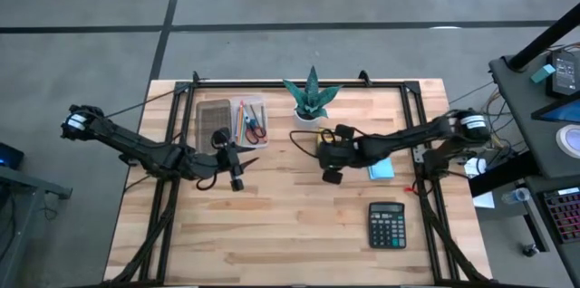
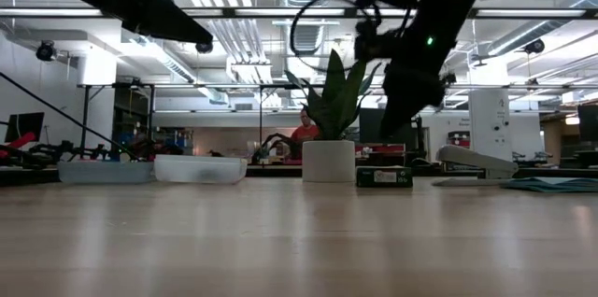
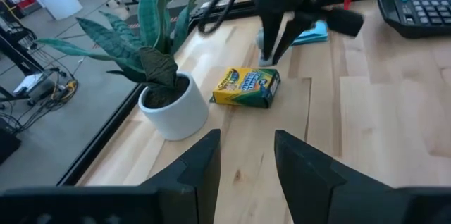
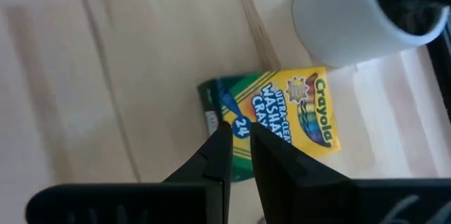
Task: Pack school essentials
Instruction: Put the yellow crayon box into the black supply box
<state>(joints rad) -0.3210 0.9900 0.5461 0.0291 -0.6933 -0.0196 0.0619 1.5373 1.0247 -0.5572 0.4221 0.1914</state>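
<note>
one crayon box point(image 4: 282, 122) beside one potted plant point(image 3: 158, 76); right hand point(image 4: 238, 139) nearly closed above it, left hand point(image 3: 246, 157) open.

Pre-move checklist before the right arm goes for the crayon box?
1. Crayon box flat on the table, untouched: ok.
2. Right gripper above the box: ok.
3. Right fingers wide enough for the box: not ok, nearly shut.
4. Room beside the plant pot: ok, box lies apart from it.
5. Left gripper open, empty, away from the box: ok.
6. Tray has room for the box: cannot tell.
</note>
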